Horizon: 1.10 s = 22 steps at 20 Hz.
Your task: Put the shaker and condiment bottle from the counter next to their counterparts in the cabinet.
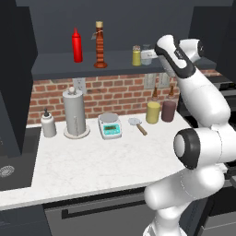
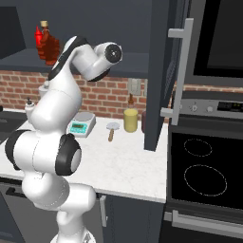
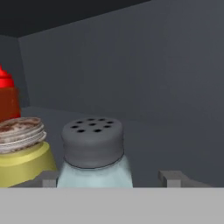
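Nearly finished, by the look of it: both items appear to stand on the shelf of the dark grey cabinet [image 1: 55,62], leaving the white marble-look counter [image 1: 92,166] to bystanders such as a steel paper-towel holder [image 1: 75,114] and a small kitchen scale [image 1: 109,126]. The condiment bottle [image 1: 99,45], a ribbed reddish-brown column on a flared round foot with a tan stopper, stands just beside the smooth red squeeze bottle [image 1: 77,45]. Further along, the shaker [image 3: 93,154], squat, translucent pale blue with a matte grey perforated cap, sits just beside the yellow-olive shaker [image 3: 22,151], whose pale lid looks speckled. The gripper [image 3: 109,180] straddles the pale shaker with fingers [image 3: 173,178] spread clear of its sides, apparently letting go. Only the arm's retreat seems left.
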Tool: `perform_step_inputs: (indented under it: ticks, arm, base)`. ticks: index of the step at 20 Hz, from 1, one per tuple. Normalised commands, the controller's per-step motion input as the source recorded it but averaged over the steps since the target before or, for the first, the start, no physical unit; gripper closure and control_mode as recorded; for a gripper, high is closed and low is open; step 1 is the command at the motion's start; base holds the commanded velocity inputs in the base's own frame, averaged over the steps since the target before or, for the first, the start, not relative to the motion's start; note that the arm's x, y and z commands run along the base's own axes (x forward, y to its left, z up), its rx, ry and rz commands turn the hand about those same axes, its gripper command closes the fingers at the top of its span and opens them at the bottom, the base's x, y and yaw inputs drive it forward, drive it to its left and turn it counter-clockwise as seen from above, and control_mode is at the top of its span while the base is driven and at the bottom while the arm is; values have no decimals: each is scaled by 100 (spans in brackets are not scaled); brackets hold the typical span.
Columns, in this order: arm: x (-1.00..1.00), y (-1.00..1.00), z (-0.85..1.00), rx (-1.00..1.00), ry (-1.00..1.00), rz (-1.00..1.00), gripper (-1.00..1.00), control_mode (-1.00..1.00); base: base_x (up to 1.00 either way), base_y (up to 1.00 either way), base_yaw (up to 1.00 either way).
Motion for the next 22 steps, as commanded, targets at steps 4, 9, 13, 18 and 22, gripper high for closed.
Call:
perform_step_inputs:
  ticks: [4,9,13,18,22]
  arm:
    - [1,2,0,0,0,1,-100,-100]
    - [2,1,0,0,0,1,-100,-100]
    - [0,0,0,0,0,0,-100,-100]
    - [-1,-3,0,0,0,0,-100,-100]
    - [-9,-8,0,0,-1,0,-100,-100]
  base:
    - [0,0,0]
    - [0,0,0]
    - [0,0,0]
    - [0,0,0]
    - [0,0,0]
